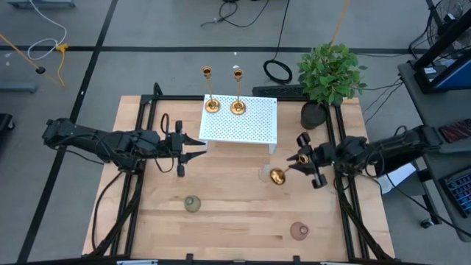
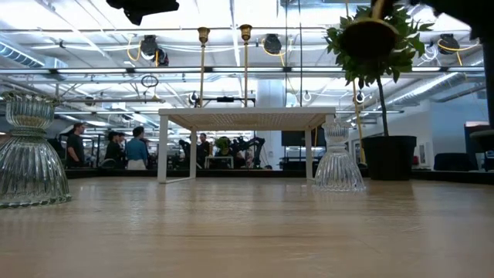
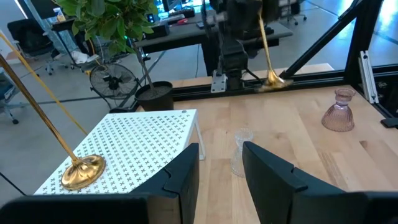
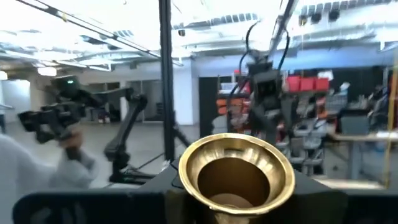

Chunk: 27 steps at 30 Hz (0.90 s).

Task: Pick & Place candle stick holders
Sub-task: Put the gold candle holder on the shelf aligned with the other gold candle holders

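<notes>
Two tall brass candlesticks (image 1: 212, 105) (image 1: 238, 107) stand by their round bases on the far edge of the white perforated stand (image 1: 239, 125). My right gripper (image 1: 300, 157) is shut on a third brass candlestick (image 1: 277, 177), which is off the table at the right of the stand. A clear glass holder (image 1: 266, 174), a green one (image 1: 192, 204) and a pink one (image 1: 299, 230) stand on the table. My left gripper (image 1: 195, 143) is open and empty at the stand's near left corner. The clear holder (image 3: 241, 152) lies ahead of it. My right gripper holds the brass candlestick by its thin stem (image 3: 263, 38), close below the cup (image 4: 236, 168), which shows above the dark fingers. The fingers come level from the table's right side, across the stem. The stick hangs tilted, and its round base (image 2: 370, 35) is clear of the table.
A potted plant (image 1: 331, 73) stands at the far right corner, close to my right arm. A black frame (image 1: 143, 118) runs along the table's left and right sides. People stand in the room beyond the far edge (image 2: 135, 147).
</notes>
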Available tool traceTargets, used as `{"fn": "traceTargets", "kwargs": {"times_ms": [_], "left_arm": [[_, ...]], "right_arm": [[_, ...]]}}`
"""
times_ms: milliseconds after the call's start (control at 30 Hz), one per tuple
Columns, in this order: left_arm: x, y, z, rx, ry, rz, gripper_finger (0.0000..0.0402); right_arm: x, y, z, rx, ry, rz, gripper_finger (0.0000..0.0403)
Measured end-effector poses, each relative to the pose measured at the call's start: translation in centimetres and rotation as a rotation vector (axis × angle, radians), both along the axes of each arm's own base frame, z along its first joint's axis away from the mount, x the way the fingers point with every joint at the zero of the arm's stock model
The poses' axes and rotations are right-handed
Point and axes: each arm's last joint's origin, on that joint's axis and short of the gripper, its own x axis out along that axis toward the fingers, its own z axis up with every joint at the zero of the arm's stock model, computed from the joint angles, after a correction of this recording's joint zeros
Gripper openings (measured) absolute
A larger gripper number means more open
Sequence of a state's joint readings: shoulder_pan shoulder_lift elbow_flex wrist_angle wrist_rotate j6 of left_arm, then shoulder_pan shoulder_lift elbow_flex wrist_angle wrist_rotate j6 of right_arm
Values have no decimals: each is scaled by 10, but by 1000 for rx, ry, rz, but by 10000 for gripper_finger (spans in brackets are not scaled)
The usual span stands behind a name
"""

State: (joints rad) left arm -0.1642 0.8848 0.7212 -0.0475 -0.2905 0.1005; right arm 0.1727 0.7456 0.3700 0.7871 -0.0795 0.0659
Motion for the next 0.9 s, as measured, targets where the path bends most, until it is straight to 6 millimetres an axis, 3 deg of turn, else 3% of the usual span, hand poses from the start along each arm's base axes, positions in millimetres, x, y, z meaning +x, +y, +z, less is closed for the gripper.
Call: {"fn": "traceTargets", "kwargs": {"times_ms": [233,433,633,900], "left_arm": [[0,0,0,0,0,0,127],[0,0,0,0,0,-1,127],[0,0,0,0,0,-1,127],[0,0,0,0,2,-1,127]], "right_arm": [[38,-19,50,-77,59,-206,81],[72,-50,68,-98,160,-362,78],[95,-89,70,-77,209,-554,83],[109,-137,47,-46,311,-714,76]]}}
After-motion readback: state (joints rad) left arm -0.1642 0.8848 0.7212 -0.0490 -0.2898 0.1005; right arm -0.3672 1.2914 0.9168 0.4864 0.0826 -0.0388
